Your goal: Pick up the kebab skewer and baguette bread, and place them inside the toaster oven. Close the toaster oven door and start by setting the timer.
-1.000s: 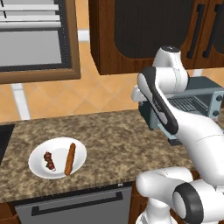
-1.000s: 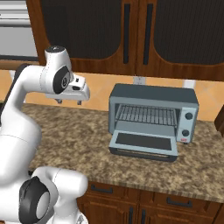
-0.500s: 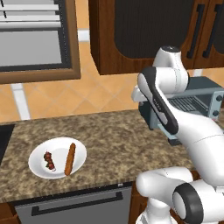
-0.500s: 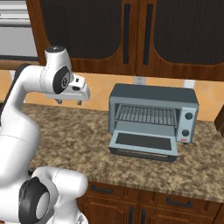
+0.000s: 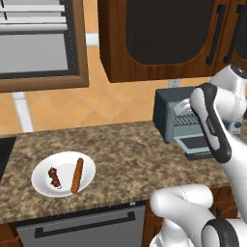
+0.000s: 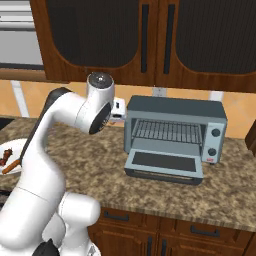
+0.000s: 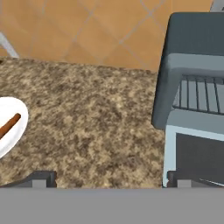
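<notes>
Bench: speckled brown stone [image 5: 125, 159], plate [image 5: 43, 185] at lower left.
Skewer: kebab skewer [image 5: 54, 177] beside baguette bread [image 5: 77, 175], both lengthwise up-frame.
Oven: toaster oven [image 6: 175, 136] stood open, right of frame.
Gripper: gripper [image 7: 111, 178] empty, spread wide; food lay leftward.

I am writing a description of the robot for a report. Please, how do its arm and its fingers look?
The arm is glossy white, built of rounded tubular links. A dark band runs along one link, and a grey round cap closes the top joint. The base shells are white too, with black rings at the joints. The fingers are small, dark grey and blocky. No cables can be seen.
</notes>
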